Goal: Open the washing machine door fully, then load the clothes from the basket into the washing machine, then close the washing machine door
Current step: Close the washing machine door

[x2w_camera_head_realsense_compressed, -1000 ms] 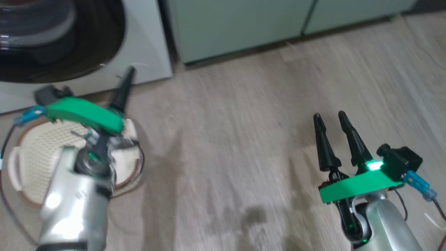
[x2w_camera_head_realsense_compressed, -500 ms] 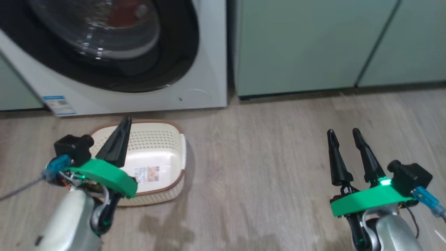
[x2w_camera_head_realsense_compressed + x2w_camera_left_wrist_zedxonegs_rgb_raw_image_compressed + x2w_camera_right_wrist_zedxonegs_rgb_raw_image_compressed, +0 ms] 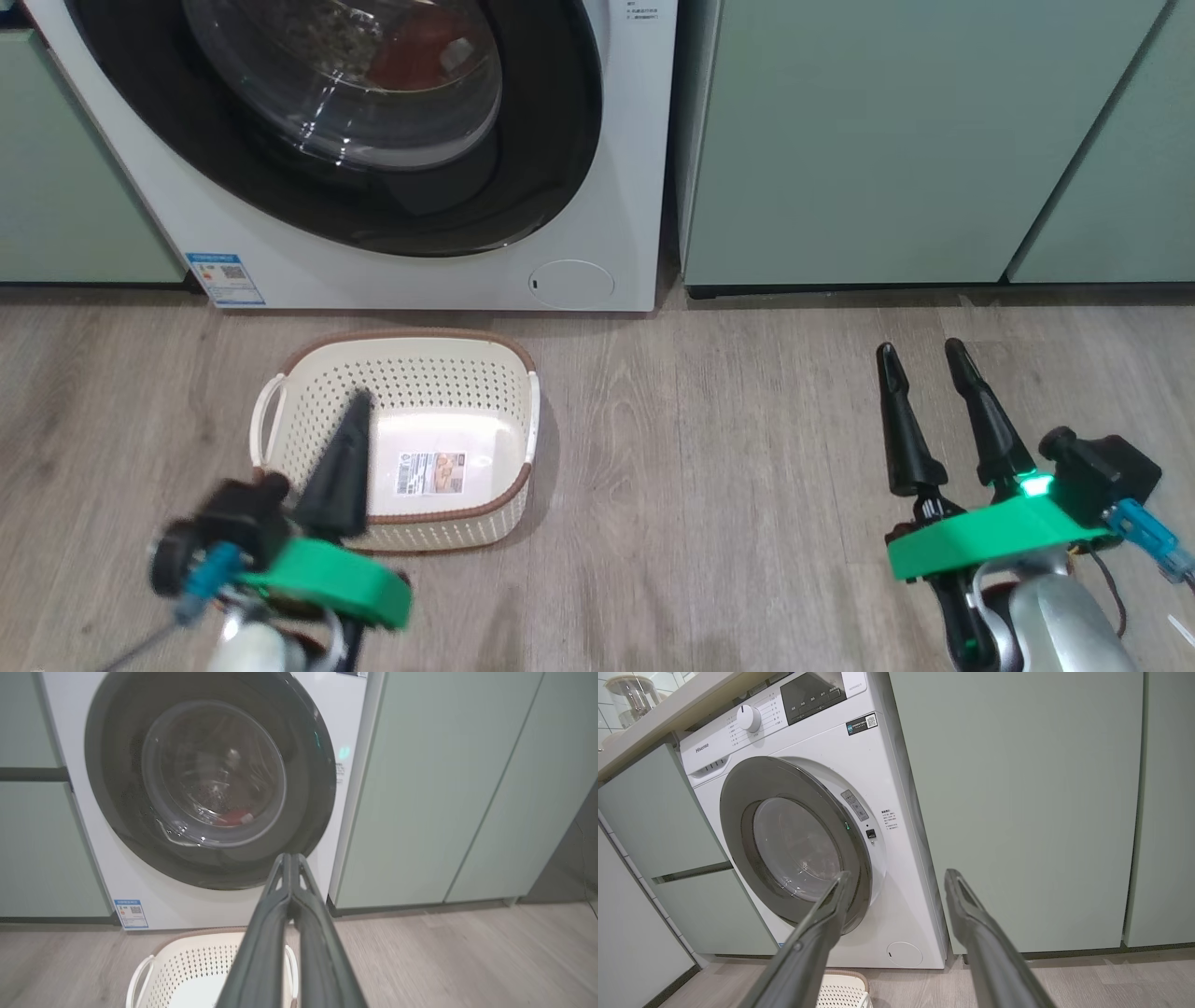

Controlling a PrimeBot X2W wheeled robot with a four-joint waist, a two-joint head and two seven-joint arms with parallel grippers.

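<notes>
1. The washing machine [image 3: 906,868] carries the word "Hisense" [image 3: 702,748] at the left end of its control strip. Beside it are a white dial [image 3: 748,718] and a dark display panel [image 3: 810,693].
2. A black QR sticker [image 3: 861,722] sits under the panel. Its print, and the small lines of text beside the door, are too small to read.
3. A blue sticker [image 3: 224,278] marks the front's lower left corner and a round filter cover [image 3: 571,284] the lower right.
4. The washing machine door [image 3: 560,140] is slightly ajar. The red garment [image 3: 232,817] with its white tag lies inside, low behind the glass.
5. The basket [image 3: 411,338] stands on the floor [image 3: 728,467] near the machine's bottom edge, apart from it. A printed label sticker [image 3: 431,473] shows on its bare bottom, text unreadable.
6. The left gripper [image 3: 358,399] hangs over the basket's left half, fingers pressed together, holding nothing.
7. The right gripper [image 3: 920,351] hovers over bare floor well to the right, fingers spread, empty.
8. The floor is grey wood-look plank. Pale green cabinets [image 3: 887,140] flank the machine, and a countertop [image 3: 668,714] with a glass jar [image 3: 626,690] runs above.
</notes>
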